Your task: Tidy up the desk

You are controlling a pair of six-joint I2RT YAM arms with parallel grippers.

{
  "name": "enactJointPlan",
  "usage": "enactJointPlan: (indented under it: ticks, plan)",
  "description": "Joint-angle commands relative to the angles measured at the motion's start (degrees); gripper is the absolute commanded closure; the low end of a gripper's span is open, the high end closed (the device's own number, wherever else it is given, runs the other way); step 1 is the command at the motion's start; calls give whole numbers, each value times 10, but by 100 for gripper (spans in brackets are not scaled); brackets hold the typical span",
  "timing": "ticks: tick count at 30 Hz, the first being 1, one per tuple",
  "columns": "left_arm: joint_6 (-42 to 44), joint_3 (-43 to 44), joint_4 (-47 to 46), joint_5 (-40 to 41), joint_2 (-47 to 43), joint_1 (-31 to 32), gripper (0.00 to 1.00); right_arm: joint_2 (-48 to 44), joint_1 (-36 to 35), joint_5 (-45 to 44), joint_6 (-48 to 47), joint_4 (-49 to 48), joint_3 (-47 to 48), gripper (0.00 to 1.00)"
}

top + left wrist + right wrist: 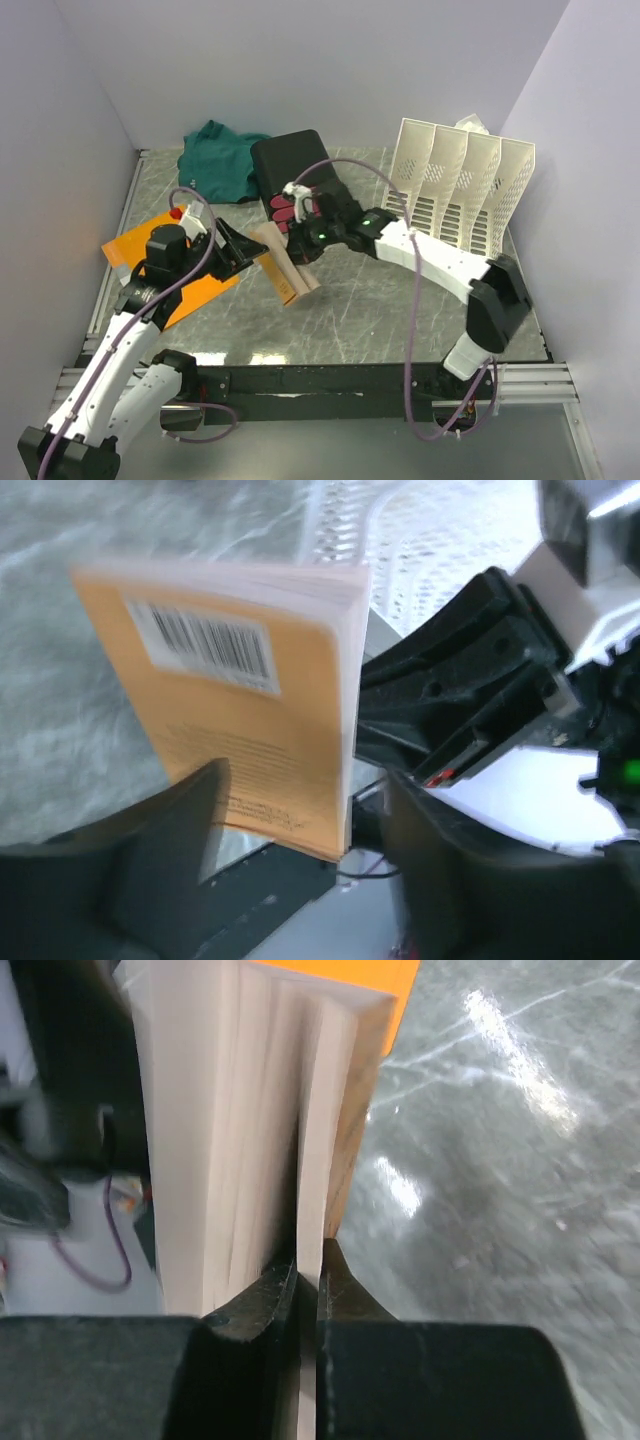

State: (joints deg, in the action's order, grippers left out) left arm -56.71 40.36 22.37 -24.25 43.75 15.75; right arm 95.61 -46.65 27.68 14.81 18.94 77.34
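Two robot arms share one paperback over the desk [400, 310], a grey-green marble top that fills the floor of the enclosure. A white slotted file rack [465, 185] stands at the back right, a likely home for upright books. A black drawer box [295, 165] with pink fronts sits at back centre, with a crumpled green cloth [220, 155] to its left and a flat orange folder [125, 248] near the left edge.

The orange paperback [285, 268] is held tilted in the air above mid-desk. The right gripper [308, 1275] is clamped almost closed on the book's cover and a thin sheaf of pages, apparently to take it over from the left gripper. The left gripper [305, 785] is spread wide, its fingers [170, 860] straddling the barcoded cover, seemingly having just let go of the book. The blurred wrist view does not settle whether a finger touches it.
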Motion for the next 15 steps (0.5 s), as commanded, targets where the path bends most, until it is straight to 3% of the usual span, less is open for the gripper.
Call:
enactJointPlan:
  ticks: [1, 3, 9, 12, 13, 15]
  plan:
    - [28, 10, -101, -52, -47, 2, 11, -124, 72, 101, -100, 7, -25, 100]
    - [38, 19, -118, -72, -67, 1, 1, -169, 118, 226, -142, 10, -56, 100]
    - [59, -5, -251, -166, -66, 1, 0, -267, 241, 466, -149, -42, -129, 100]
    - [42, -33, -370, -252, -40, 4, 0, -305, 269, 557, -32, -167, -170, 100]
    - [43, -33, -388, -275, -26, 6, 0, -311, 272, 569, -2, -238, -190, 100]
    - [74, -15, -401, -280, -14, 25, 1, -324, 277, 579, 42, -274, -200, 100]
